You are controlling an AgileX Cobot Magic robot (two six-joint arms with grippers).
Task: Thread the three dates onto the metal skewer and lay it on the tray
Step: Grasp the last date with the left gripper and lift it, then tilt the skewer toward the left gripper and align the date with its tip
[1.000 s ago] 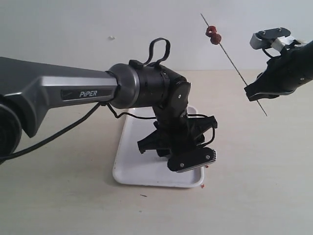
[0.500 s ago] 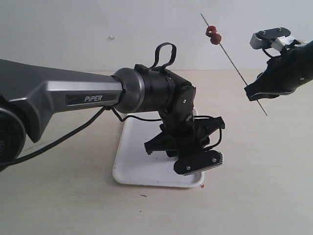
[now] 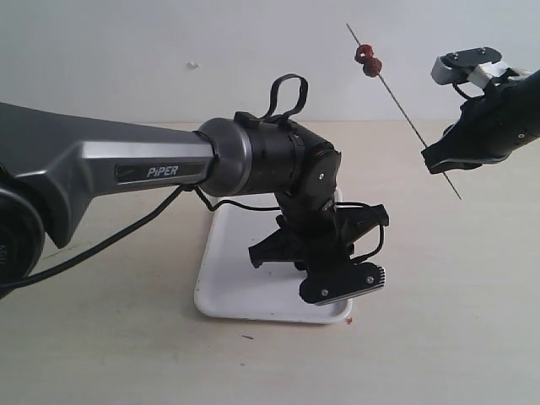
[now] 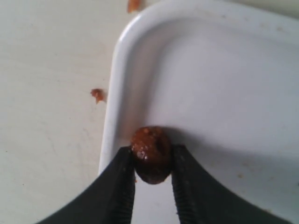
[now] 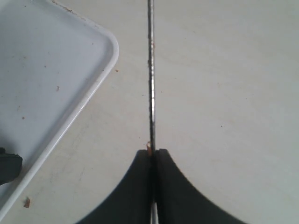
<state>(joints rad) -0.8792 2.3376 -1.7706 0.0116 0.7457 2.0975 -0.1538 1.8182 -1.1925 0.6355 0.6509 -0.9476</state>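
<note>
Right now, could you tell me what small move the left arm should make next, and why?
Probably lift: the left gripper is shut on the last date in a corner of the tray, while the right gripper holds the metal skewer raised with two dates already threaded.

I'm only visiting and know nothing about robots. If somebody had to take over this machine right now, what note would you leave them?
Left gripper: down in the tray, closed on the third date, close to the tray's rim.
Right gripper: shut on the metal skewer, holding it tilted in the air beside the tray.
Done: two dates are threaded near the skewer's upper end.
To do: lift the third date, thread it on, then lay the skewer on the tray.
</note>
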